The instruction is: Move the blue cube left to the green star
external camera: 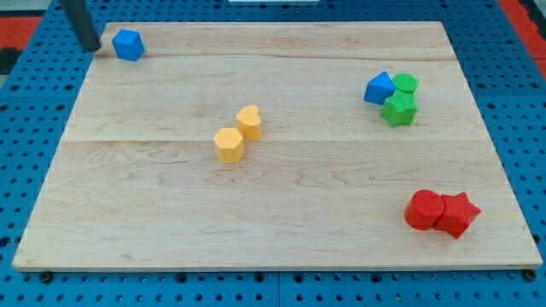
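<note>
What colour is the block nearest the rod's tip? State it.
Blue, just right of my tip; camera view.

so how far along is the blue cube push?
Done: nothing yet. The blue cube sits at the board's top-left corner, far from the green star, which is at the view's right beside a blue block and a green round block. In hand: my tip stands just left of the cube. Left: the whole push across the board.

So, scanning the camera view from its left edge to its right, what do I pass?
My tip → blue cube → yellow hexagonal block → yellow heart → blue block → green star → red round block → red star.
</note>
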Tool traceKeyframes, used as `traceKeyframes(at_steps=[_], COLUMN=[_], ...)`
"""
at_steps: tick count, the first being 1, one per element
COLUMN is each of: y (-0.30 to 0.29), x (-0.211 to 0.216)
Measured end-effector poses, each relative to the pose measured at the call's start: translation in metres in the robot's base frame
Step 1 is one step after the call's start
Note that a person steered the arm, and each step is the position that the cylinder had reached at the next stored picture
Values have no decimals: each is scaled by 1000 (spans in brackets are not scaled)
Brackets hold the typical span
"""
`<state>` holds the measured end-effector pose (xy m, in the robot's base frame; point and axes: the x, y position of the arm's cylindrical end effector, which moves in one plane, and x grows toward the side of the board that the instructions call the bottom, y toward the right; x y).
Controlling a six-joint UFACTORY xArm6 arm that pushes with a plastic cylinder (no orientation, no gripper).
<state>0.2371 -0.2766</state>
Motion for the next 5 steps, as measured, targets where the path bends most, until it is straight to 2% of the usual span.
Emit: traceKeyframes(at_steps=[2, 3, 5], y=[101, 137, 247], x=[24, 50, 54])
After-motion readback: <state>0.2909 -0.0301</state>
